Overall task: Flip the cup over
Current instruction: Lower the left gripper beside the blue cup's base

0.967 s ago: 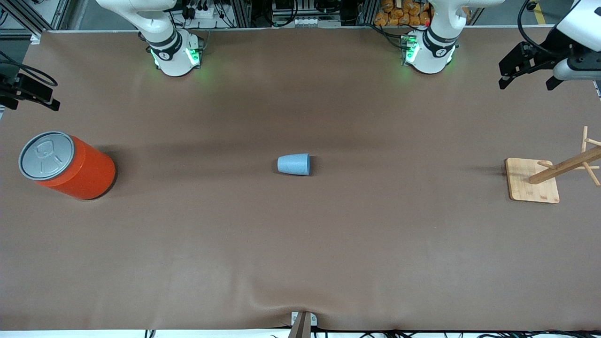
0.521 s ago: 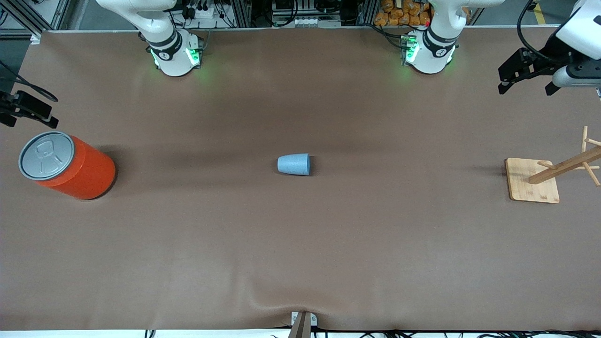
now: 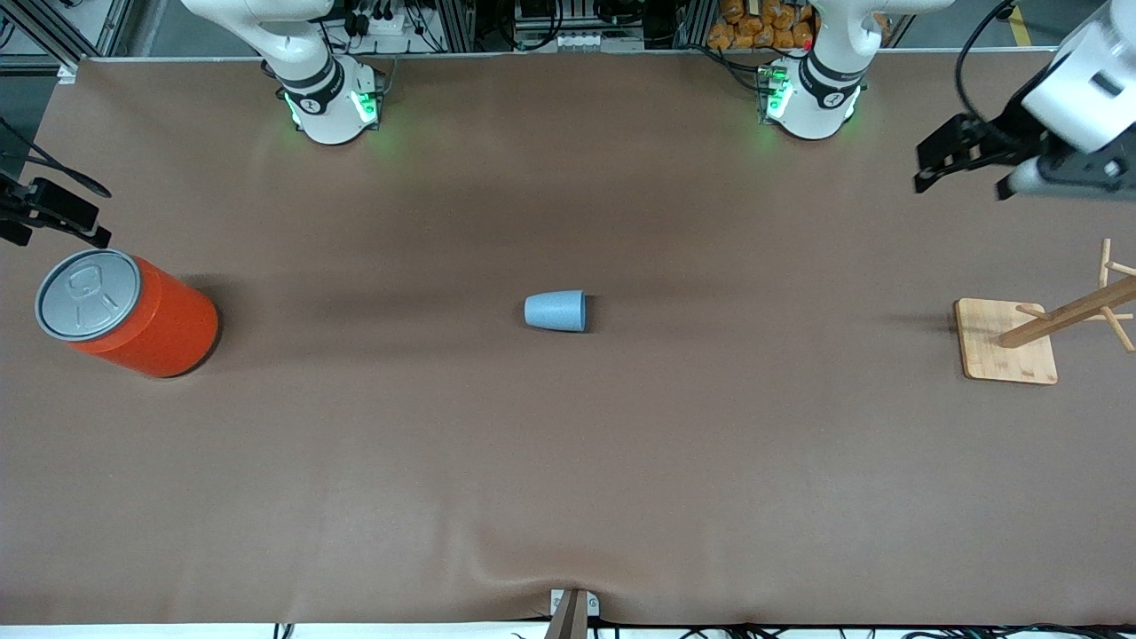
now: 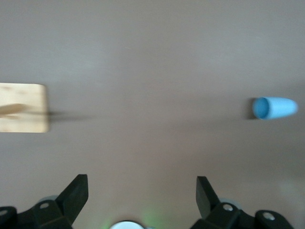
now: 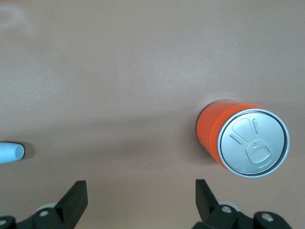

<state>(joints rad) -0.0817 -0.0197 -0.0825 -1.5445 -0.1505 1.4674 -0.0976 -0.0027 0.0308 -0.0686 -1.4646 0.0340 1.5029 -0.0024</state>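
The right tool [image 3: 55,217] hangs in the air at the right arm's end of the table [image 3: 568,461], over bare surface just beside the orange can [image 3: 129,312], its fingers spread apart with nothing between them; the can stands upright, its grey lid [image 5: 253,143] shut, so what it holds cannot be seen; the cup [image 3: 556,311] lies on its side at the middle of the table, its mouth turned toward the left arm's end, its darker blue inside showing bare in the left wrist view [image 4: 274,108]; it lies well apart from both tools; the wooden rack [image 3: 1047,328] stands on its square base near the left arm's end; the left tool [image 3: 969,170] hangs over the table there, fingers wide apart, gripping nothing.
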